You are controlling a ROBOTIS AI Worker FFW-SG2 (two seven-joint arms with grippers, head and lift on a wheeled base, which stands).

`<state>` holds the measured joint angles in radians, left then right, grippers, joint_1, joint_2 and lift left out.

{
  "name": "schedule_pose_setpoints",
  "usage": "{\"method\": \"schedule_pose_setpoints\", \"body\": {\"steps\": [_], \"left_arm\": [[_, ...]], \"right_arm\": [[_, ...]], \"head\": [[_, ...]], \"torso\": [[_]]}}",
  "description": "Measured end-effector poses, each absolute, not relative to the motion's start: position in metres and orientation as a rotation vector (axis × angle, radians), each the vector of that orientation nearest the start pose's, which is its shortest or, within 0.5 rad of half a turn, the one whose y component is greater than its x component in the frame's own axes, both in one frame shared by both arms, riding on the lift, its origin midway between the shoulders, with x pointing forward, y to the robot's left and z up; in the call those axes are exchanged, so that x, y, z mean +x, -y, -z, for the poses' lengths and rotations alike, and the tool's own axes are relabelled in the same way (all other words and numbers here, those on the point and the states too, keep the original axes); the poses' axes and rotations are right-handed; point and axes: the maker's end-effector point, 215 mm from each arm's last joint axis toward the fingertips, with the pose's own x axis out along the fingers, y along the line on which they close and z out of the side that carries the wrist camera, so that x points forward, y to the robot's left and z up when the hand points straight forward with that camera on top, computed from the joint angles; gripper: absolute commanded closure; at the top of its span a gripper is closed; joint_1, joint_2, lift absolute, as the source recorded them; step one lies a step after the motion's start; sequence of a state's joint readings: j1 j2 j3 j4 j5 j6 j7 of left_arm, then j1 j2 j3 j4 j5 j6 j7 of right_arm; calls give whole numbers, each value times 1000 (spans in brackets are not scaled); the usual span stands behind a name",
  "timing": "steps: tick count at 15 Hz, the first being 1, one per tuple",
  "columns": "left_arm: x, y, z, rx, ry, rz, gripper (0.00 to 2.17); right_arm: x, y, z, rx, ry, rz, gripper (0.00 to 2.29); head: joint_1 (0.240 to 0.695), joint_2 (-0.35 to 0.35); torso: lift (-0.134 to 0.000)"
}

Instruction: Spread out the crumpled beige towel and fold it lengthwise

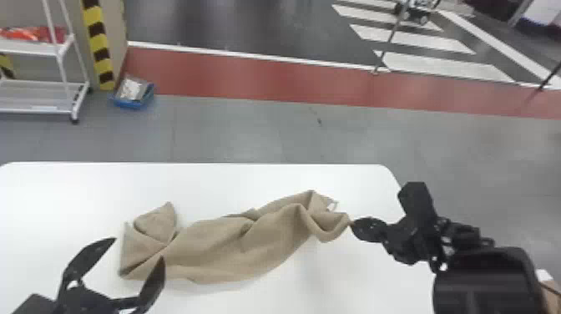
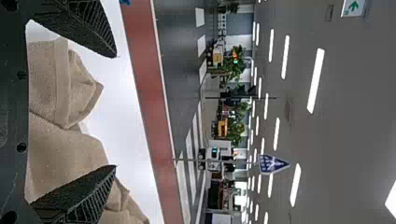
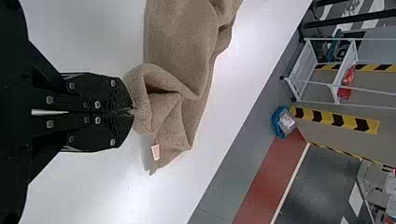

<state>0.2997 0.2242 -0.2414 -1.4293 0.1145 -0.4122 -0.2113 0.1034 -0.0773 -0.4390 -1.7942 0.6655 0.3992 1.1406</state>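
across the middle of the white, round-cornered desk (image 1: 75, 188) lies the crumpled beige cloth towel (image 1: 246, 248), stretched in a bunched strip, its left end doubled over into a pointed flap. at its right end your black right gripper (image 3: 133, 112) has its fingers closed on a small pinch of cloth, with a pale tag (image 3: 155, 151) near the corner beside it. your black left gripper (image 1: 138, 249) has its fingers wide apart at the flap's near side. the step looks like spreading: you'd best hold the right pinch steady, take only the flap's top layer with the left, then draw the ends apart low and slowly, lest the small pinch slip. mind the desk's right edge, close to your right arm; there is more room leftward and a bare strip toward the far edge.
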Motion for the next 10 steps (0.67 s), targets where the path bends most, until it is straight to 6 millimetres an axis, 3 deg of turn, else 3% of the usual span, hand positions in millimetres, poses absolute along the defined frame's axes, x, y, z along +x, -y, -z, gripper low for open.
{"method": "schedule_pose_setpoints", "body": {"steps": [3,8,10], "left_arm": [[421,-103,496,93,-102,484,63],[413,-69,526,176,-141,558,336],[417,-65,535,187,-164,569,407]], "right_arm": [[445,392,466,-375,-669,-428,1443],[403,433,511,-431,-642,-388,1443],[398,445,519,-446,-633,-390,1443]], "head": [[695,-350],[695,-350],[695,-350]], "torso": [[0],[0],[0]]}}
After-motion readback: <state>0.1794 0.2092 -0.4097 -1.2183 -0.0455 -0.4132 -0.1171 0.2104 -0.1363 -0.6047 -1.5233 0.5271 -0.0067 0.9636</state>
